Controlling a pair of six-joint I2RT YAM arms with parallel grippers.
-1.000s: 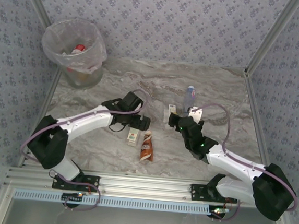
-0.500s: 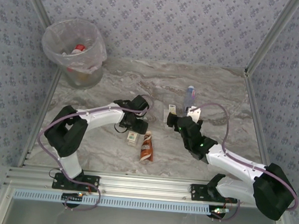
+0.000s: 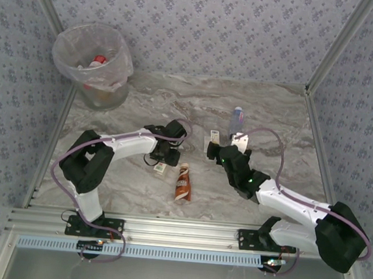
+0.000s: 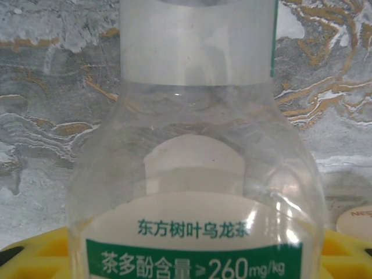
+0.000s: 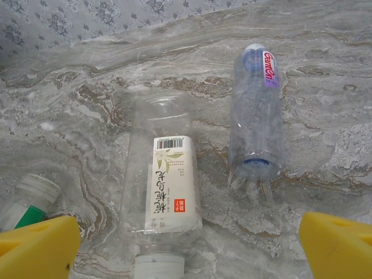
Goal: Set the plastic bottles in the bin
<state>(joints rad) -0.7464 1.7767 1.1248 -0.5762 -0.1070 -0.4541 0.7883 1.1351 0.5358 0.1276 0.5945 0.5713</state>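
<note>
Left gripper (image 4: 192, 261): it is down over a small clear bottle (image 4: 195, 192) in the middle of the counter (image 3: 280, 115). In my left wrist view its yellow fingers (image 4: 35, 256) stand on both sides of the bottle's body. I cannot tell whether they are pressing it or just beside it.
Bottle at the left gripper: it has a white cap and a green band with white print. It lies on the marble, and from above its label end (image 3: 161, 169) pokes out on the near side of the gripper.
Brown-and-white bottle (image 3: 183, 182): it lies on the counter just right of that one, with nothing touching it.
Right gripper (image 5: 189, 250): it is wide open and holds nothing. It hangs low over the counter right of centre, pointed at two lying bottles.
Clear bottle with a white label (image 5: 165, 186): it lies lengthwise in front of the right gripper, left of centre in my right wrist view, barcode side up.
Bluish bottle (image 5: 257, 116): it lies beside the white-label bottle on its right, close but apart. Its label is red and purple.
Bin (image 3: 64, 44): it stands at the far left corner of the counter, lined with a clear bag and well apart from both grippers. A red-capped bottle (image 3: 100, 60) lies inside.
</note>
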